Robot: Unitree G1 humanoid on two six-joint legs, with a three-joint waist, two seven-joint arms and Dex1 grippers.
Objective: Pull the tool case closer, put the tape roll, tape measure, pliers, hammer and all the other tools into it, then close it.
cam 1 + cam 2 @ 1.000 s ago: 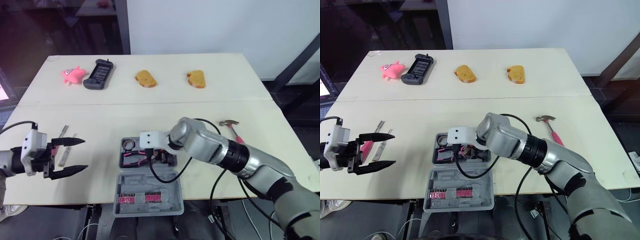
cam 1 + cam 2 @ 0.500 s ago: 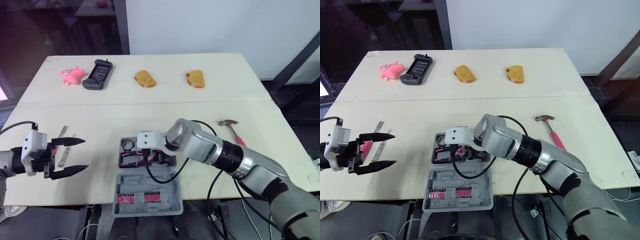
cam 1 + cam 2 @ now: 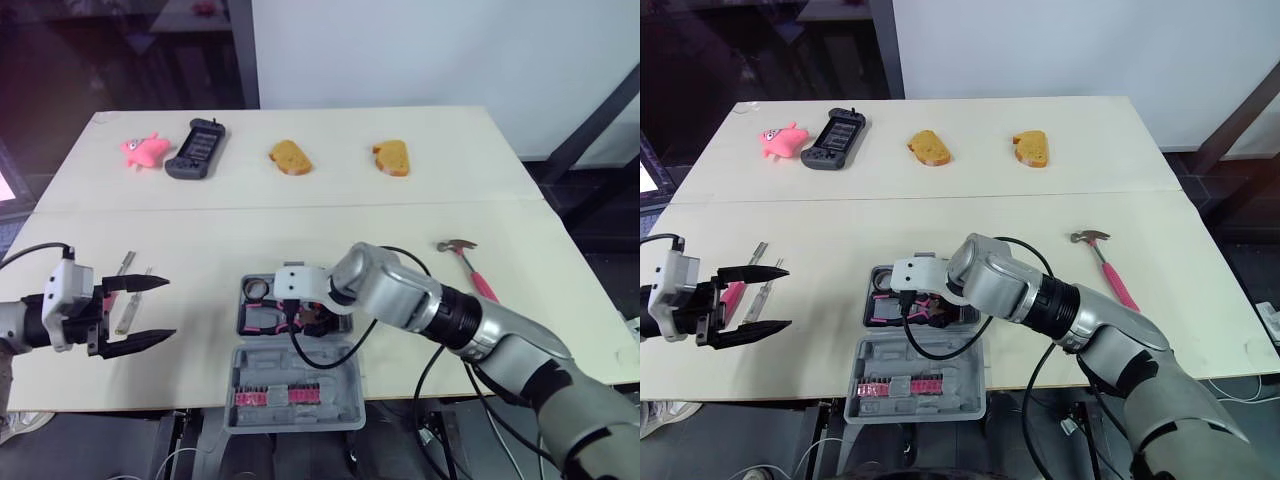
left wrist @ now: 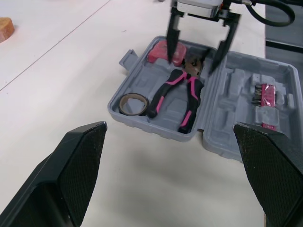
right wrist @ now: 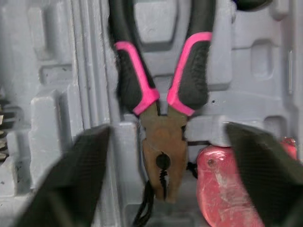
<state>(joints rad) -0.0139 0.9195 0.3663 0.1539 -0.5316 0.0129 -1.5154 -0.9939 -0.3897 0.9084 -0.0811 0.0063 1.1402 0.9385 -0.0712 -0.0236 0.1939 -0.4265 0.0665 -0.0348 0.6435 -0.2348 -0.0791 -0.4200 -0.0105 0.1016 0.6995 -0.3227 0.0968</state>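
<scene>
The grey moulded-plastic tool case (image 3: 300,366) lies open at the near edge of the bench (image 3: 300,235). In its ribbed tray rest the pliers (image 5: 160,142), with a dull brown head and pink-and-black grips, near a thin ring of tape roll (image 4: 134,96) and a glossy red tape measure (image 4: 158,52). The right pincer (image 4: 191,57) hangs spread astride the pliers' head, gripping nothing. The left pincer (image 3: 168,308) is spread too, well off to the left. The pink-handled hammer (image 3: 468,265) lies on the bench to the right.

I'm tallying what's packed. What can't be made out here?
Tape measure: right wrist view, cut off by the edge, partly behind the right gripper's finger.
Small tools by the left gripper: eye views, too small to identify.
Bits in the tool case lid: too small to count.
</scene>
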